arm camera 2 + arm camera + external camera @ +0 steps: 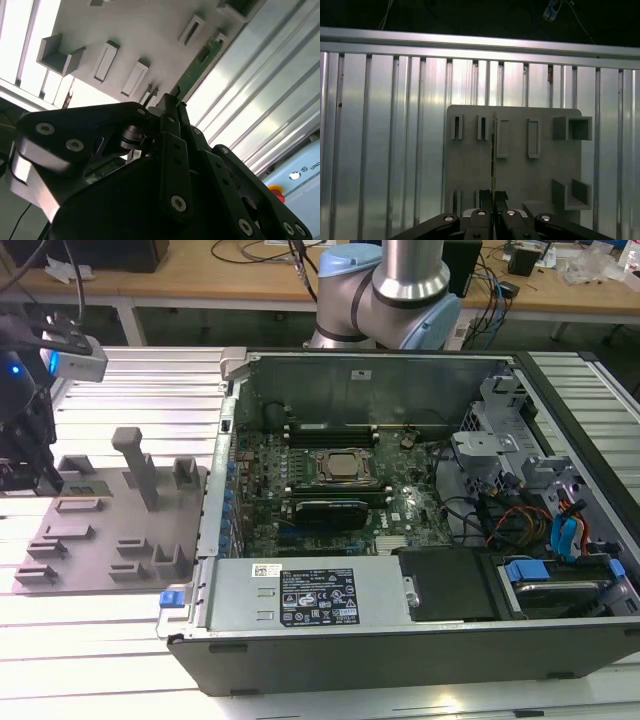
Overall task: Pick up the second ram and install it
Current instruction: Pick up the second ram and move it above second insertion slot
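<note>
The second ram (201,61) is a thin green board, seen edge-on as a narrow line (493,150) in the first wrist view. My gripper (172,100) is shut on its near end, with both black fingers (501,199) pressed together around it. In the exterior view my gripper (25,455) hangs over the left end of the grey tray (100,560), at the exterior view's far left. The ram sticks out from the fingertips above the tray's slots. The open computer case (400,640) with its motherboard (330,490) lies to the exterior view's right of the tray.
Raised blocks and an upright post (135,465) stand on the tray. The tray and case rest on a ribbed metal table (100,640). The arm's base (385,300) rises behind the case. Cables and drive bays (550,530) fill the case's right end.
</note>
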